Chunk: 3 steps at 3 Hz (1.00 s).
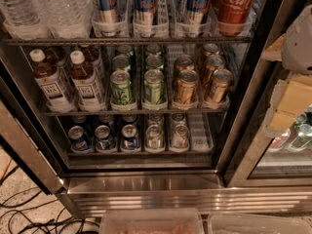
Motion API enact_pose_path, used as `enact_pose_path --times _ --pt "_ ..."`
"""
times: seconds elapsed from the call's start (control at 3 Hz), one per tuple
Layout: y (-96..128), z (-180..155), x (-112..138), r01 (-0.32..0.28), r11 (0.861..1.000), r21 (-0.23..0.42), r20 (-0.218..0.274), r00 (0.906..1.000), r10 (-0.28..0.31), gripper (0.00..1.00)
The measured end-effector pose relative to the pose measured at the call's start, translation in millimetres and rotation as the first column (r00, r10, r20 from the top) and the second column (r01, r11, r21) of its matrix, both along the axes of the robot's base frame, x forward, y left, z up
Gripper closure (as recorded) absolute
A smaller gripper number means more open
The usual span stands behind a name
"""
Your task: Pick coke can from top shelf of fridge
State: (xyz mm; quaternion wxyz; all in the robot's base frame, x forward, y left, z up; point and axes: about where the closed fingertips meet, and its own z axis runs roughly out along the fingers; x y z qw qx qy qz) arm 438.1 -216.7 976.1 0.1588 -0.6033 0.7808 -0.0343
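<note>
Since the coke can (236, 4) is seen standing upright in the rightmost clear lane tray of the top shelf (126, 41), just beside the blue-and-silver cans (146, 4) to its left, the pick is judged not to have been made yet. The can is untouched, and it sits hard against the right-hand wall of the fridge (146, 189).

The end effector (290, 104) is found at the right edge of the view, in front of the neighbouring glass door, lower than the can and well apart from it. No can is seen in it. It is fully open.

The racks appear to be uncovered, so access to the shelf is judged to be already given. Everything else is left to be done. The end effector has to be raised to the level of the top rack and carried left and farther in. The can then has to be enclosed, lifted clear of the tray lip and drawn out.

Water bottles (63, 9) are kept at the left of the same shelf. Tea bottles (85, 82), green cans (122, 87) and gold cans (186, 87) are held on the rack below, and none of these is wanted.
</note>
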Motion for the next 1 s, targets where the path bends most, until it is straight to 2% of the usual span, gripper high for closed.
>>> enact_pose_path --times 0.33,0.67,1.0 --pt "1 0 1 -0.001 1.0 0.002 0.003 1.0 0.001 0.0" --pt "10 -14 7 0.002 1.0 0.028 0.013 0.9999 -0.002 0.0" --pt "37 -54 11 -0.002 0.998 0.068 0.004 1.0 0.002 0.0"
